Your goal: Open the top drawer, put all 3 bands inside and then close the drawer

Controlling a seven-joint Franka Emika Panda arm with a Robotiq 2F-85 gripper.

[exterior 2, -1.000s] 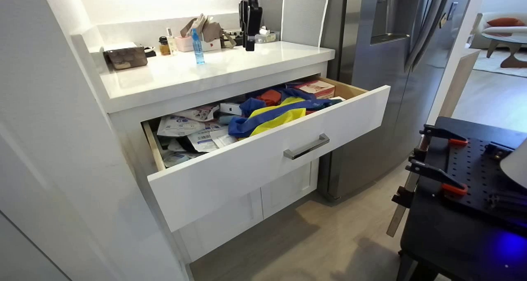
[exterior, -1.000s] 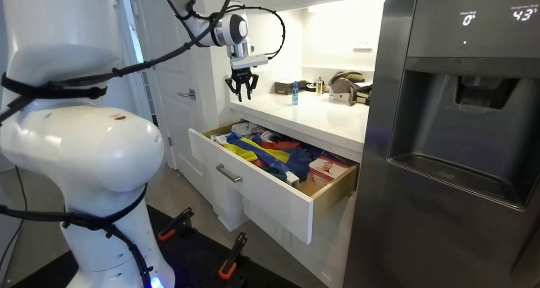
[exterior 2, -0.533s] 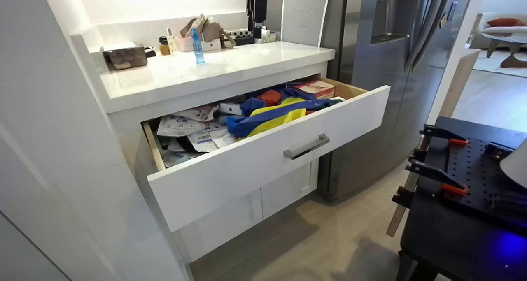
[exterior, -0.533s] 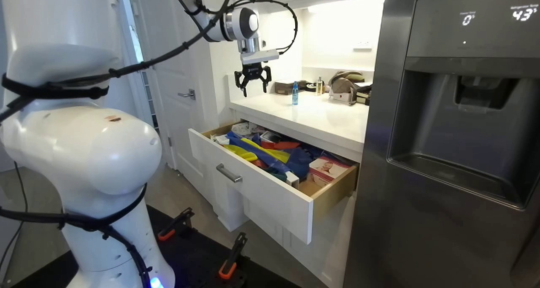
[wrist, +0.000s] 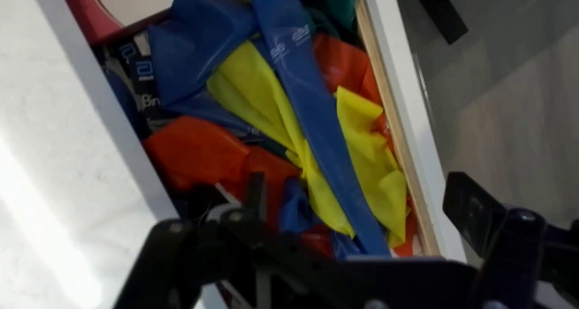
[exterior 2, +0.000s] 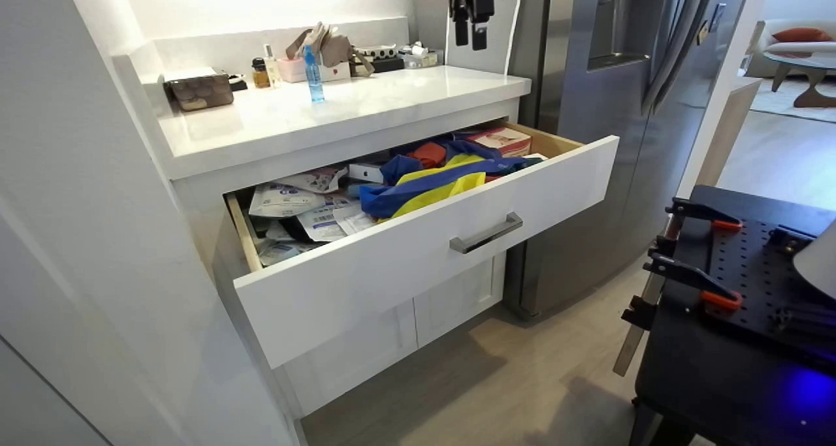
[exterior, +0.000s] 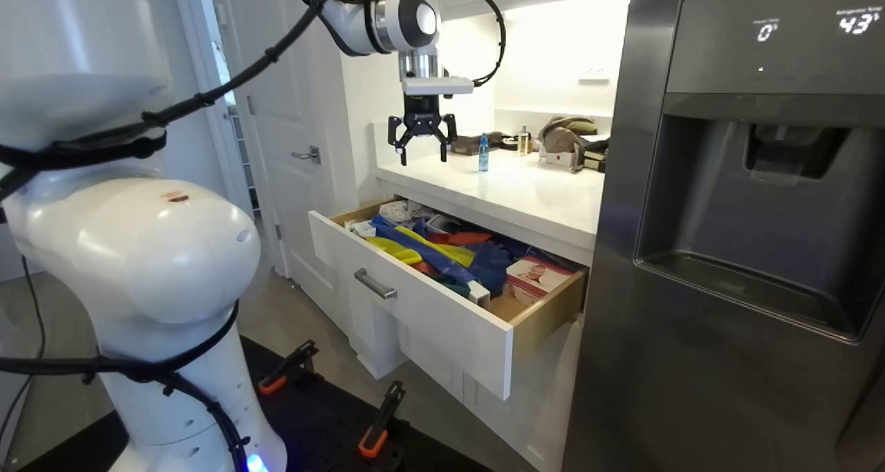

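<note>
The top drawer (exterior 2: 418,263) is pulled well out, its white front and silver bar handle (exterior 2: 486,234) facing the room. Inside lie tangled floppy bands: a yellow band (wrist: 253,96), a red-orange band (wrist: 199,150) and a long blue strip (wrist: 316,110) draped over the yellow. They overlap, so single bands are hard to tell apart. High above the drawer, my gripper (exterior: 423,157) points down with its fingers spread wide and nothing between them. Both dark fingers (wrist: 472,209) frame the drawer in the wrist view, apart from the bands.
Packets (exterior 2: 287,201) and a red-white box (exterior: 538,277) share the drawer. Above it is a white counter (exterior 2: 392,103) bearing a blue bottle (exterior 2: 313,77) and bags. A steel fridge (exterior: 691,334) stands beside the drawer. The black mounting table (exterior 2: 679,367) carries orange clamps (exterior 2: 722,299).
My gripper's fingers have spread from partly apart to wide. The arm has swung so the gripper sits farther right in both exterior views. Drawer and bands have stayed put.
</note>
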